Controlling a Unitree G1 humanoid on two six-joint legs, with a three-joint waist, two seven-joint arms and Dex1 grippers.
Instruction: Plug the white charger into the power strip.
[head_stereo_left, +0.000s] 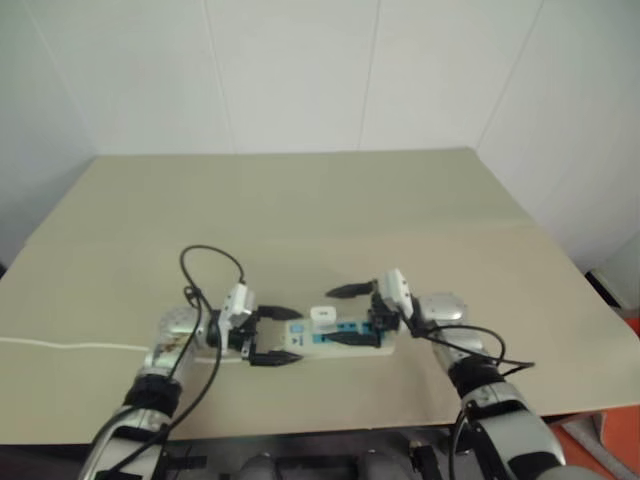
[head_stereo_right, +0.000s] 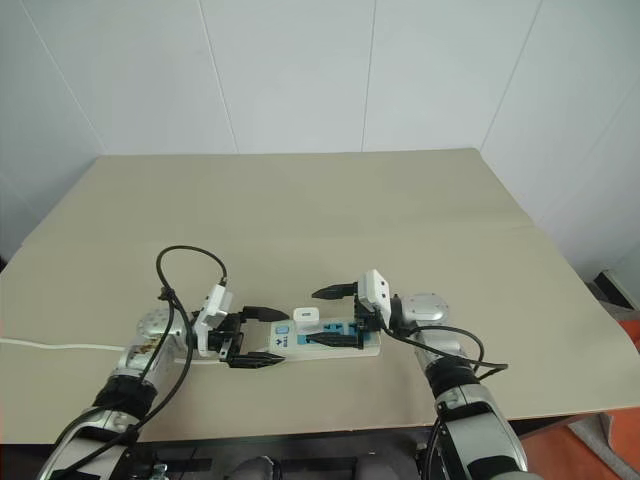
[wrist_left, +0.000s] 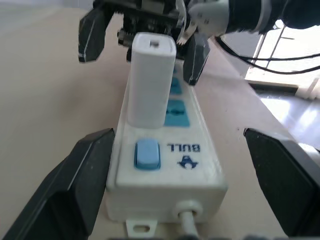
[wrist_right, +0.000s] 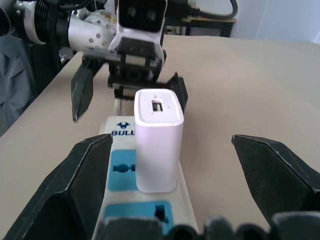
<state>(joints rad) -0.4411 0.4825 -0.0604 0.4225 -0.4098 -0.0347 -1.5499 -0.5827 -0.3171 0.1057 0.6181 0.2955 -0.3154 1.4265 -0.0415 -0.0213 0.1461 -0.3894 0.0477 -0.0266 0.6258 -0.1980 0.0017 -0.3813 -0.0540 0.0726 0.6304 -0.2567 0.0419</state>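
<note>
— Where's the charger (wrist_left: 150, 80)?

— Standing upright in the strip (wrist_left: 192, 150), plugged into the socket next to the blue switch (wrist_left: 147, 154). My left gripper (head_stereo_right: 258, 338) is at the strip's cord end, jaws apart, one finger on each side of it, holding nothing.

— And your right?

— My right gripper (head_stereo_right: 335, 316) faces it from the strip's other end, jaws wide apart, clear of the charger. The strip lies flat on the surface (head_stereo_left: 330, 200); its cord (head_stereo_left: 70, 346) trails off to my left.

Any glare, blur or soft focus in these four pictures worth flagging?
Left wrist view: bright window glare at one edge, near black fingers soft, small white boxy charger sharp on the long white power strip. Right wrist view: close fingers blurred. Both eye views: even, flat light, faint shadows.
</note>
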